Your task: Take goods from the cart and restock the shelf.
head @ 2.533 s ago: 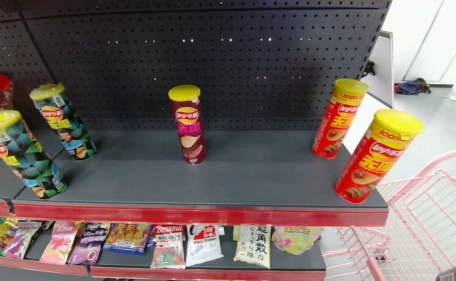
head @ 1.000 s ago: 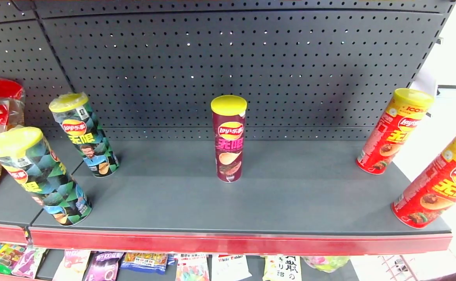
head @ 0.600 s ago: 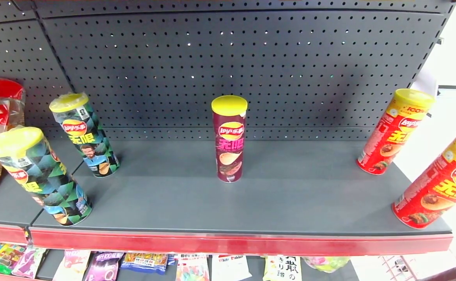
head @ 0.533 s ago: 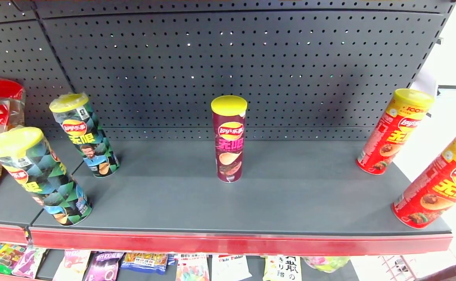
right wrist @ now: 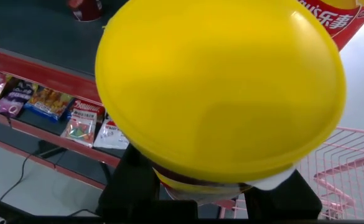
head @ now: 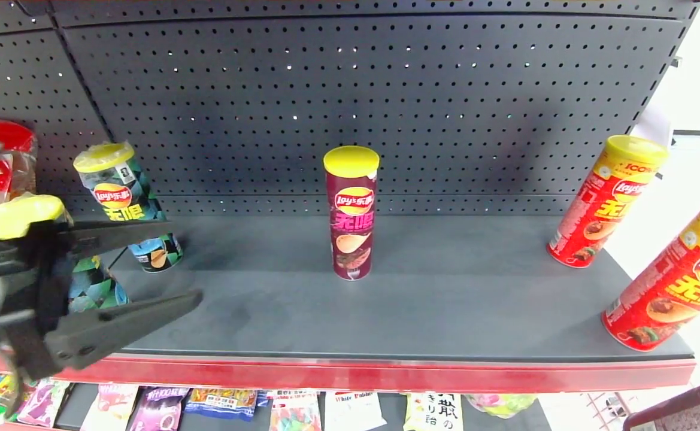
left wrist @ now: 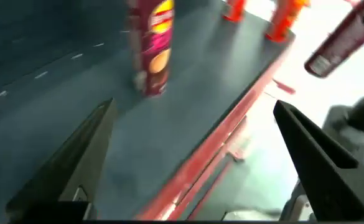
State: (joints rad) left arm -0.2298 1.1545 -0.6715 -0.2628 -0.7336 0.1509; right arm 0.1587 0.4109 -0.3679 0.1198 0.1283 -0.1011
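The left gripper is positioned over the front left of the shelf, in front of the teal cans. Its jaws are spread wide with nothing between them. The right gripper is clamped on a yellow-lidded can, held off the shelf beside the pink cart. A maroon can stands upright at shelf centre, and two red cans stand at the right end.

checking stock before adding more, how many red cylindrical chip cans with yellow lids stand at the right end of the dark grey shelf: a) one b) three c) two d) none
c, two: one red cylindrical chip can with a yellow lid toward the back and a second red can nearer the front of the dark grey shelf
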